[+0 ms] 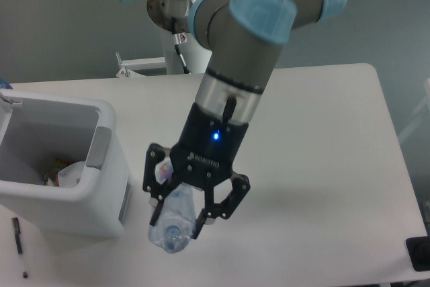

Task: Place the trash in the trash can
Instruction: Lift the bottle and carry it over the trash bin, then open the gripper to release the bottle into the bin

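A crushed clear plastic bottle point(172, 223) with a blue cap hangs in the air over the table, just right of the trash can. My gripper point(180, 221) is shut on it, the cap end pointing down toward the camera. The trash can point(101, 186) is a large white bin with a grey handle panel, standing at the left of the table. Inside it lie a crumpled white wrapper point(70, 173) and some other scraps. The bottle's label is mostly hidden behind the fingers.
A thin black pen point(19, 245) lies on the table in front of the bin at the lower left. The arm's white base column point(185, 45) stands behind the table's far edge. A dark object point(420, 253) sits at the lower right corner.
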{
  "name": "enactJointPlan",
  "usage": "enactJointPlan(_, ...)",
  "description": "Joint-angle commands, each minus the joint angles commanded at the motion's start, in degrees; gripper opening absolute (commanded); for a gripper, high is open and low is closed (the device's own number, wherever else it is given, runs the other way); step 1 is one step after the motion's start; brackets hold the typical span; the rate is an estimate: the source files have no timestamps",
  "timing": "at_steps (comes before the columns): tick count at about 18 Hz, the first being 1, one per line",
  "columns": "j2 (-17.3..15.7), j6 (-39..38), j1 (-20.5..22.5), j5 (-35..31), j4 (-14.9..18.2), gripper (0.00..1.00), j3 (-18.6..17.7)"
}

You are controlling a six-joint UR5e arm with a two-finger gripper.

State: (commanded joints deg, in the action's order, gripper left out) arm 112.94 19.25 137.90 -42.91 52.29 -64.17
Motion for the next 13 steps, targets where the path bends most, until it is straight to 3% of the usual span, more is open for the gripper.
enactJointPlan(3,-0.17,-1.05,-0.26,4.66,0.0,0.42,1.06)
enactJointPlan(9,-2.64,-6.15,-1.4,7.66,0.0,0.42,0.8)
enactJointPlan(13,-3.69,-8.78,-4.56,7.4,-0.09,0.42,-2.44)
